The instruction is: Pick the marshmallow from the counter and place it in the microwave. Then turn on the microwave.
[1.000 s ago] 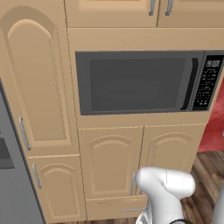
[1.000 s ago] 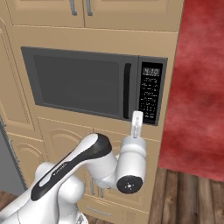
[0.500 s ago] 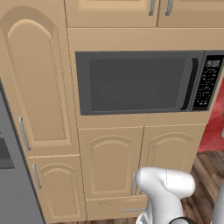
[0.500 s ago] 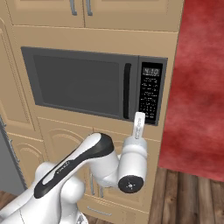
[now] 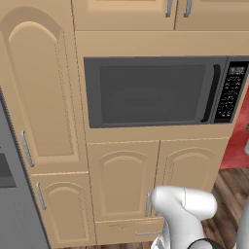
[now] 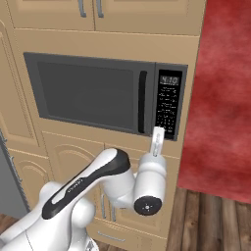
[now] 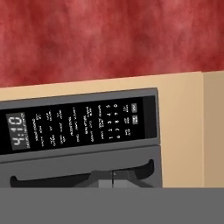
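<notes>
the microwave (image 6: 105,95) panel's display (image 7: 18,135) reads 4:10; its button labels are too small.

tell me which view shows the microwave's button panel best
The hand view: the button panel spans it, rolled sideways, with rows of keys and a lit 4:10 display. The right base view shows the panel smaller, with the white gripper overlapping its lower left corner. The left base view has it at the right edge, narrow and oblique.

Dark grey microwave (image 5: 151,92), mottled red wall (image 6: 220,88)
</notes>
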You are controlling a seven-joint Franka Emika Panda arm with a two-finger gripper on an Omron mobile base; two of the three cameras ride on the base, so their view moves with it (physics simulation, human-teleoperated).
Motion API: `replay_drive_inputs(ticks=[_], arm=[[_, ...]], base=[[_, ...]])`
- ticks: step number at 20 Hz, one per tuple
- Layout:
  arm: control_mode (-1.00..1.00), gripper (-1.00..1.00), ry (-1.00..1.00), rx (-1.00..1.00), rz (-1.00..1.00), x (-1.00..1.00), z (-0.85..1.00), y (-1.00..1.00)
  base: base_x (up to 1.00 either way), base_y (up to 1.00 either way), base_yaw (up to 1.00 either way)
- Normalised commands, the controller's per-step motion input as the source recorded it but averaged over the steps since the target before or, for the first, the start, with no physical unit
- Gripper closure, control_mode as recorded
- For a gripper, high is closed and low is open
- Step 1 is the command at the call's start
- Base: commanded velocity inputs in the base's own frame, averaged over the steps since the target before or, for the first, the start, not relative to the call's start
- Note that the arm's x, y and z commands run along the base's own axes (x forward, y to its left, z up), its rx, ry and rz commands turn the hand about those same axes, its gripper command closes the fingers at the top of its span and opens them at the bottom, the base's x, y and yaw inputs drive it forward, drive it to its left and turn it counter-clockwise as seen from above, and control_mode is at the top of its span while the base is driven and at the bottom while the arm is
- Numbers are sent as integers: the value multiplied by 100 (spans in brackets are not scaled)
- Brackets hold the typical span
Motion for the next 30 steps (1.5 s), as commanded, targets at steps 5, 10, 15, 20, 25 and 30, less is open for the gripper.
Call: replay_drive_inputs(ticks=[5, 10, 15, 20, 25, 30], arm=[[-100, 100, 0, 1, 0, 8, -6, -4], [-100, 100, 0, 1, 0, 8, -7, -4], [-100, 100, 0, 1, 0, 7, -6, -5], [-100, 100, 0, 2, 0, 6, -4, -6], [-100, 100, 0, 2, 0, 6, -2, -7], [-100, 100, 0, 2, 0, 9, -4, -7]], base=[[0, 0, 0], [0, 0, 0], [0, 0, 0], [0, 0, 0], [0, 0, 0], [0, 0, 0]])
